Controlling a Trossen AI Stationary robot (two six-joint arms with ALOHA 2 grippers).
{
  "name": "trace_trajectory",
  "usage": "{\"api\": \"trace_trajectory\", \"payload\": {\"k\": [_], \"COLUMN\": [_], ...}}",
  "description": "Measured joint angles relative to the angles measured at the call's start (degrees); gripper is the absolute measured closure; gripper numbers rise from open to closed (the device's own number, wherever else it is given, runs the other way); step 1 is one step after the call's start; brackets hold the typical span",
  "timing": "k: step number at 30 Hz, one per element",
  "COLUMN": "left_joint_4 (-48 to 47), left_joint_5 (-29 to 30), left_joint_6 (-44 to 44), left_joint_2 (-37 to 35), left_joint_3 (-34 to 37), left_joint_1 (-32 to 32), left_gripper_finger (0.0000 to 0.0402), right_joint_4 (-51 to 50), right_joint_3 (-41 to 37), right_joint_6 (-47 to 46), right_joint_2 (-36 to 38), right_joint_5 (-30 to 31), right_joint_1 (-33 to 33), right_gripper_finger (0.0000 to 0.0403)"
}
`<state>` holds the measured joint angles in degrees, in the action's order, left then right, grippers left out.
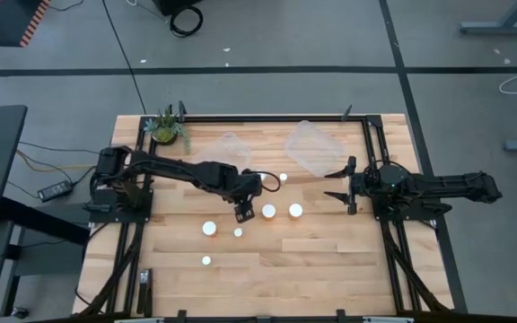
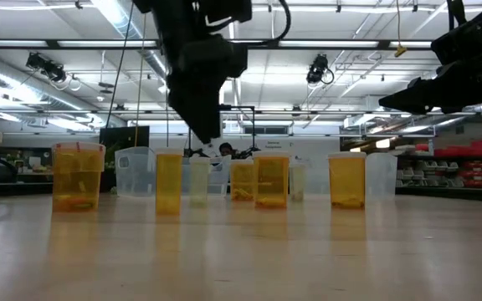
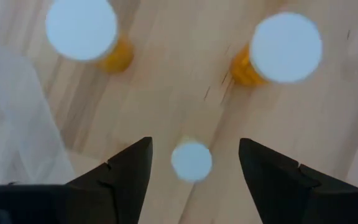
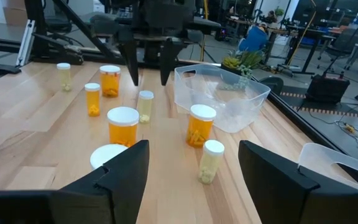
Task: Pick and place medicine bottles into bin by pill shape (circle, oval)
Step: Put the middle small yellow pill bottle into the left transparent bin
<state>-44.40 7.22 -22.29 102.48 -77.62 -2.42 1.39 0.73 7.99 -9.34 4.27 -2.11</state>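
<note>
Small white-capped bottle [image 3: 191, 160] sits upright straight below our left gripper [image 3: 192, 163], centred between its spread jaws; right gripper [image 1: 339, 182] idles apart, half-open, at 3 o'clock.

Light wood plank tabletop [image 1: 330, 269], black frame rails along the edges. Standing on it: white-capped medicine bottles [image 1: 268, 212] scattered around frame center, a couple lower left of center. Two clear plastic bins [image 1: 313, 146] at upper center, one of them faint, left of the other. Small potted plant [image 1: 166, 126] in the upper-left corner.
</note>
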Motion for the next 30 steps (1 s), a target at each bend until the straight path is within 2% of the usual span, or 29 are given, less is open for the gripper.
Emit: {"api": "trace_trajectory", "payload": {"k": [3,8,12,18,30], "left_joint_4": [-2.45,-11.57,-15.85,-17.26,-18.02], "left_joint_5": [-0.02,0.0,0.0,-1.72,-0.78], "left_joint_6": [0.49,2.8,4.25,3.7,3.42], "left_joint_2": [2.64,9.96,13.95,14.62,14.62], "left_joint_3": [-4.59,-12.61,-16.43,-16.86,-16.82], "left_joint_1": [-0.02,-0.02,-0.04,0.04,-0.09], "left_gripper_finger": [0.0154,0.0154,0.0154,0.0154,0.0155], "right_joint_4": [0.04,-0.44,-0.71,-0.74,-0.85], "right_joint_3": [0.0,0.0,0.0,0.0,0.02], "right_joint_6": [0.01,0.02,0.02,0.02,0.02], "right_joint_2": [0.0,-0.73,-0.87,-1.17,-1.33], "right_joint_5": [0.0,0.0,0.0,-0.01,0.0], "right_joint_1": [0.0,0.0,0.0,0.0,0.0], "right_gripper_finger": [0.0148,0.0148,0.0148,0.0148,0.0148]}}
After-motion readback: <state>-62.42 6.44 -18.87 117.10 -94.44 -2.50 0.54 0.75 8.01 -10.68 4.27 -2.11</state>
